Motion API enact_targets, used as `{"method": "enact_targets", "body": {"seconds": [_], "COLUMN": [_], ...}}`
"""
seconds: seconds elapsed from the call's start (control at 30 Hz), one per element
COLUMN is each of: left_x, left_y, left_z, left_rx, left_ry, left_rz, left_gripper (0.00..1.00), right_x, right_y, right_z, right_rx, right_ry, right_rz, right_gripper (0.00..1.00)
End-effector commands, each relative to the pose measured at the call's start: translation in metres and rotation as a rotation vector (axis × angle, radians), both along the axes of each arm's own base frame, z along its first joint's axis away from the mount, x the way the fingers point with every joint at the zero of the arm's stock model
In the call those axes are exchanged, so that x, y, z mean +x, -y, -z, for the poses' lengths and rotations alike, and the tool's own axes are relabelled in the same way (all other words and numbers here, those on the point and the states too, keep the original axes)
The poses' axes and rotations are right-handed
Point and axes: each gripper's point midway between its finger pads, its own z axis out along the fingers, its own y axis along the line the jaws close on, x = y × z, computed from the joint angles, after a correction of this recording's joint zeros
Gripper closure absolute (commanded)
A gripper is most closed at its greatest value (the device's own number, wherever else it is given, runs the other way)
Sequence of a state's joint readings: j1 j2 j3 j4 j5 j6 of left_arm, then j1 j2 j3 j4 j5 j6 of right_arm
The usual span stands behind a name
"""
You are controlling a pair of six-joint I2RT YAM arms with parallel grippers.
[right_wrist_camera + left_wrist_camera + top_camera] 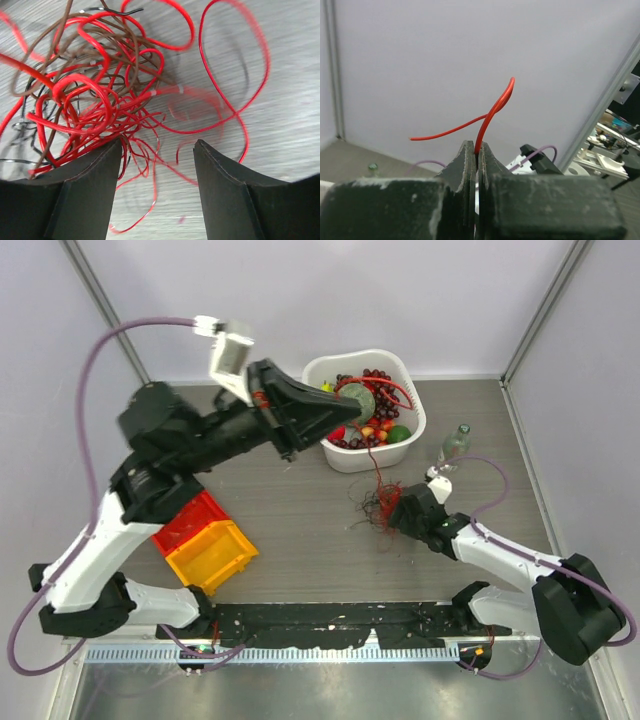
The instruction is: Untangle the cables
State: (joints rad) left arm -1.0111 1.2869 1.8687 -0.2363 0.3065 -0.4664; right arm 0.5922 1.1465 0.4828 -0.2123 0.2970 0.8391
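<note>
The cables (372, 506) lie as a messy bundle of thin red and dark brown loops on the table, in front of the white basket. One red cable (377, 472) rises from the bundle toward my raised left gripper (352, 404). In the left wrist view that gripper (476, 145) is shut on the red cable (495, 107), whose end curls above the fingertips. My right gripper (396, 516) sits low at the bundle's right side. It (157, 146) stands open over the table, with the cables (90, 100) against its left finger (95, 175) and a few red strands lying between the jaws.
A white basket (413, 377) of fruit stands at the back, far below the left gripper. A small green bottle (456, 442) is to its right. A red bin (188, 520) and a yellow bin (212, 555) sit at the left under the left arm.
</note>
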Motion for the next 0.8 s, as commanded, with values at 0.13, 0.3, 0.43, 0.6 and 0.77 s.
{"method": "enact_targets", "body": {"seconds": [0.13,0.3,0.43,0.6,0.77], "left_x": [0.007,0.019,0.016,0.031,0.069], "left_y": [-0.089,-0.130,-0.173,-0.160,-0.108], "left_z": [-0.058,-0.076,-0.101,-0.076,-0.002], "left_rx": [-0.112,-0.114,-0.138,-0.073,0.116], "left_ry": [0.167,0.203,0.233,0.182,0.091], "left_rz": [-0.322,-0.510,-0.635,-0.659,-0.661], "left_gripper": [1.00,1.00,1.00,1.00,1.00], "right_x": [0.011,0.016,0.019,0.024,0.024], "right_y": [0.060,0.087,0.104,0.095,0.090], "right_z": [-0.016,-0.015,-0.002,-0.016,-0.015], "right_rx": [-0.114,-0.186,-0.182,-0.159,-0.150], "right_ry": [0.069,0.055,-0.006,0.044,0.058], "right_rz": [0.189,0.253,0.278,0.186,0.143], "right_gripper": [0.36,0.33,0.33,0.33,0.33]}}
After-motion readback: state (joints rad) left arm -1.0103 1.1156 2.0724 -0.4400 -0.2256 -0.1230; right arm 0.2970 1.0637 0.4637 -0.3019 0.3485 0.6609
